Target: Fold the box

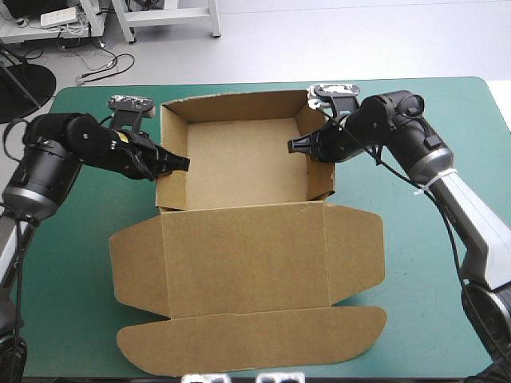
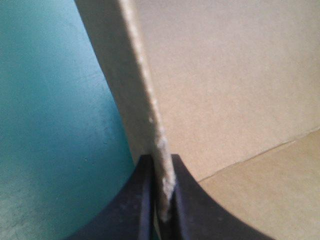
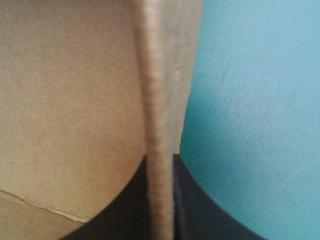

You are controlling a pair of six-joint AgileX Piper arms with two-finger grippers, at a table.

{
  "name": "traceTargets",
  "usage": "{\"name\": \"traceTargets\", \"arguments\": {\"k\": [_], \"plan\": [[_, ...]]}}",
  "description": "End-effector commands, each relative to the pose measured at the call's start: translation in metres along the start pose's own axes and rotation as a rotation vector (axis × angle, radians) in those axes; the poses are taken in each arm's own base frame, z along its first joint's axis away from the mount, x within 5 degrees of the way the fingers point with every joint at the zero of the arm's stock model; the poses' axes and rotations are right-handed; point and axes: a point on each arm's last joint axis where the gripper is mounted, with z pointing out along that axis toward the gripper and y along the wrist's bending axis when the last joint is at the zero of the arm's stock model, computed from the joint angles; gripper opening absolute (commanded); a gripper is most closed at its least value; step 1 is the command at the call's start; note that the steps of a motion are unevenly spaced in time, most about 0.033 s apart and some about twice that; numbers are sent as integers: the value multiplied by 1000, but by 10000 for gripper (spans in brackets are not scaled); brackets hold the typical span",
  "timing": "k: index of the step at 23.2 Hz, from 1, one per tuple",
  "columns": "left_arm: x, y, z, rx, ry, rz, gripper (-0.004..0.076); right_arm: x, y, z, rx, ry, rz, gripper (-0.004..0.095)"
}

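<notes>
The brown box is held up as an open tray above the middle of the table, its walls raised. Its lid extends toward the near edge, with a rounded flap at the front. My left gripper pinches the tray's left wall, and in the left wrist view that wall's edge runs between the black fingers. My right gripper clamps the right wall. Seen from the right wrist, the wall's edge sits between its fingers.
The teal-green cover shows bare on both sides of the box. Side flaps stick out from the lid to the left and right. The far table edge runs just behind the tray.
</notes>
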Motion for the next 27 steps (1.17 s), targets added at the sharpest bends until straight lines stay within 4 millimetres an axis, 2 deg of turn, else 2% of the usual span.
{"name": "traceTargets", "arguments": {"k": [1,2,5,8,10,13,22,27], "plan": [[-7,-19,9,-16,-20,18,-10,15,9,0,-70,16,16,-19],[-7,-21,15,-15,-4,15,-10,20,7,6,-64,39,22,-19],[-1,-22,58,-16,88,-1,-10,40,-2,28,-41,117,42,-19],[10,-15,86,-47,164,-7,-10,45,-7,35,-3,125,35,-18],[11,-14,94,-43,159,-14,-10,43,-9,35,14,100,36,-18],[11,-13,102,-40,174,-21,-10,42,-11,39,31,93,24,-18],[11,-11,113,-48,188,-21,-9,49,-19,79,60,219,39,-18],[12,-10,113,-44,195,36,-7,53,-20,85,62,265,-5,25]]}}
